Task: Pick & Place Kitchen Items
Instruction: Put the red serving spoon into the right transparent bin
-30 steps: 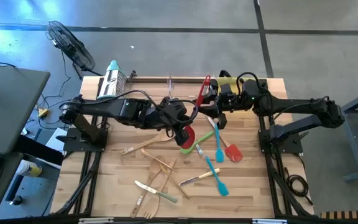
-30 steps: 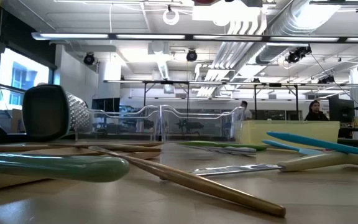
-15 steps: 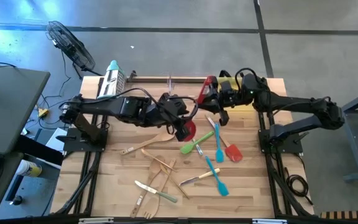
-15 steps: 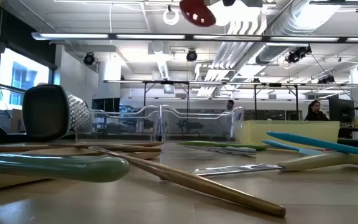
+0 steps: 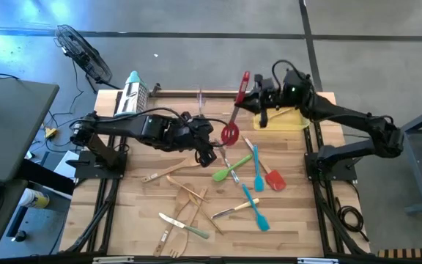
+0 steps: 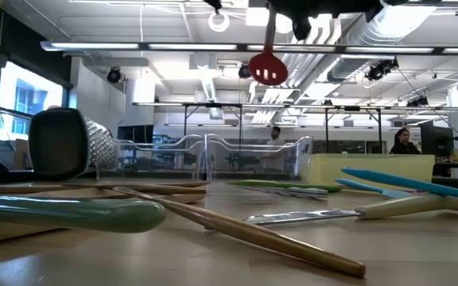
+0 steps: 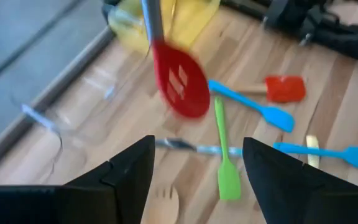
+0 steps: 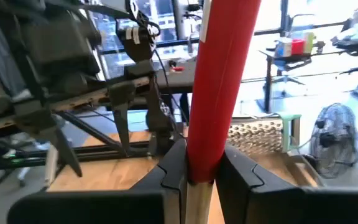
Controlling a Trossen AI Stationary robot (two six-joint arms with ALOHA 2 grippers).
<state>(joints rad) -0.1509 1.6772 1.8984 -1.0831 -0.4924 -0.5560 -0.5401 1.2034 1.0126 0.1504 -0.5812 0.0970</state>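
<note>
The right gripper (image 5: 249,94) is pressed together on the handle of a red slotted spoon (image 5: 234,117). The handle is smooth red over a metal stem, and the round, flat head with slits hangs free above the back middle of the wooden slat desk (image 5: 299,213). The left gripper (image 5: 209,152) stands spread and holds nothing, just beside the spoon's head, over the desk's middle.

On the desk lie the other kitchen items. Two blue silicone spatulas (image 5: 258,171) are slim with flat blades. One green spatula (image 5: 226,174) lies near them, and one red spatula (image 5: 271,176) with a pale handle. About five pale wooden spoons and forks (image 5: 185,192) lie crossed in a loose heap toward the front left. Two small knives (image 5: 229,211) with pale handles and metal blades can be seen there too.

At the back edge stand a shiny steel grater (image 5: 131,97) with a teal handle, two clear trays (image 6: 213,155) and one yellow tray (image 5: 288,117).
</note>
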